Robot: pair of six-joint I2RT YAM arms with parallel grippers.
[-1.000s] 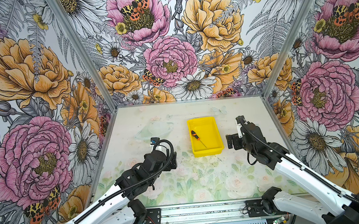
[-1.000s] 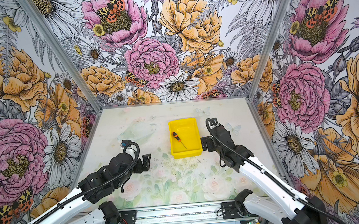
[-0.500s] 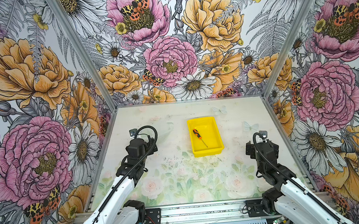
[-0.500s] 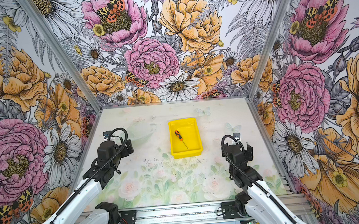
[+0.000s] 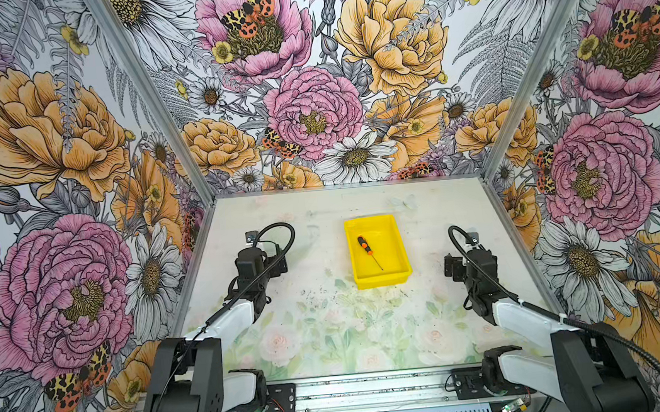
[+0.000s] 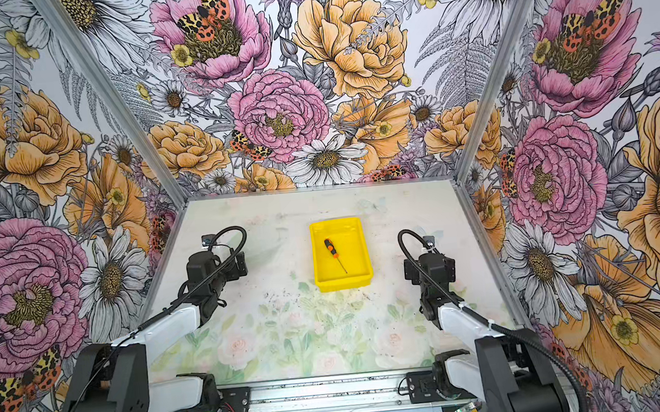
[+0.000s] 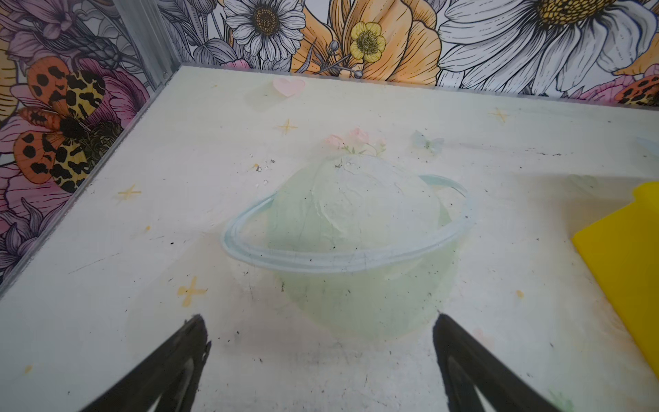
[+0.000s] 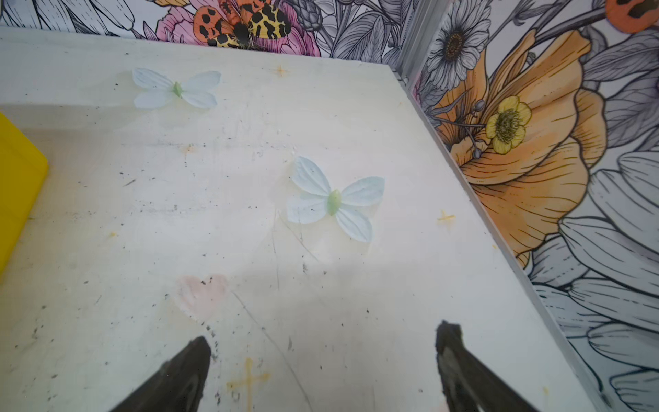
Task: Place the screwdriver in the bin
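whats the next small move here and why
Probably nothing beyond idling in place. The screwdriver already lies flat inside the bin, handle toward the far end and shaft wholly within the rim. The left hand and right hand are both open, empty and off to either side of the bin, so the job looks done.

The right end effector [image 8: 325, 335] hangs over the scuffed tabletop [image 8: 149, 221], its two dark fingers [image 8: 185, 367] spread wide with only bare surface between them. A pale printed butterfly [image 8: 333, 201] lies ahead. The yellow corner at the frame's edge is probably the bin [image 8: 18, 185].
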